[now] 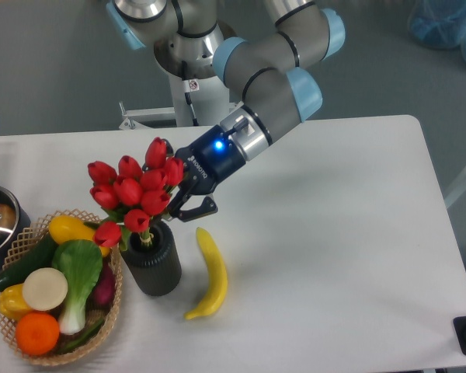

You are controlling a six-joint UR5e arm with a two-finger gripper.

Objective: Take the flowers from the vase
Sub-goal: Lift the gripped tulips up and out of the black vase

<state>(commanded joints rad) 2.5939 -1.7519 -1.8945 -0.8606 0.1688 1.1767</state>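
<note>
- While your gripper (180,203) sits just right of the flowers (136,190), you cannot tell whether its fingers are apart or clamped on the stems.
- You see the flowers standing in the vase (153,263), between the wicker basket (31,233) and a banana (210,272).

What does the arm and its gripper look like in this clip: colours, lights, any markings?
The arm is built of grey-silver tubular segments with light blue joint caps. Its wrist ends in a silver ring, then a dark blue-black gripper body with white lettering reading "ROBOTIQ" and a glowing blue light. The fingers are black. A small label sits on the pale base column.
</note>
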